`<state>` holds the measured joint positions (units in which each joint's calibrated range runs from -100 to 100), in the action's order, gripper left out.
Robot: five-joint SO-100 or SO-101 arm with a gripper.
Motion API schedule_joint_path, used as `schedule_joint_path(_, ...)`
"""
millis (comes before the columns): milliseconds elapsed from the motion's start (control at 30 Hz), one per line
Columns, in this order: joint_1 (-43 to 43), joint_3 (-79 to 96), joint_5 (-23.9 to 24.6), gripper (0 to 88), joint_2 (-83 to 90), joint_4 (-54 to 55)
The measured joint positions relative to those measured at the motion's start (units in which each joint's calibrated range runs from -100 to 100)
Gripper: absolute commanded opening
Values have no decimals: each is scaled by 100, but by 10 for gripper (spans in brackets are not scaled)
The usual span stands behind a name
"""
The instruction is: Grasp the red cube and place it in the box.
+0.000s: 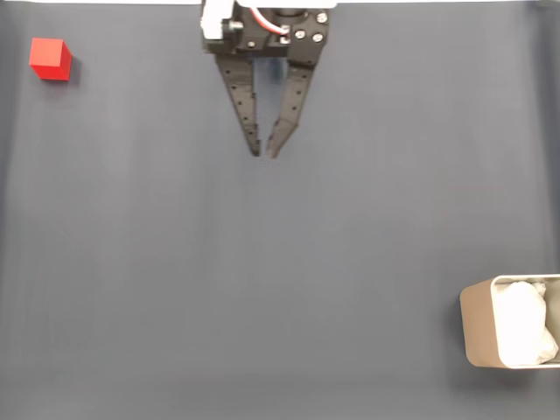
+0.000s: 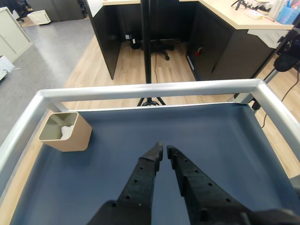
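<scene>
The small red cube point(image 1: 51, 59) rests on the dark blue mat at the far upper left of the fixed view. The beige box point(image 1: 512, 320) with white lining stands at the lower right edge there, and at the left near the metal rail in the wrist view point(image 2: 65, 131). My black gripper point(image 1: 263, 151) hangs at the top centre, fingertips nearly touching, shut with nothing between them. It is well apart from both cube and box. In the wrist view the gripper point(image 2: 164, 151) points toward the far rail, over bare mat.
An aluminium rail point(image 2: 150, 89) frames the mat on the far side and both flanks in the wrist view. Beyond it are a wooden floor, dark desks and a stand's pole.
</scene>
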<state>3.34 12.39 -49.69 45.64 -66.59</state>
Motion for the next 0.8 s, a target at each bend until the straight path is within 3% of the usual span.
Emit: schedule_joint_path(800, 1892, -416, 215, 0, -373, -151)
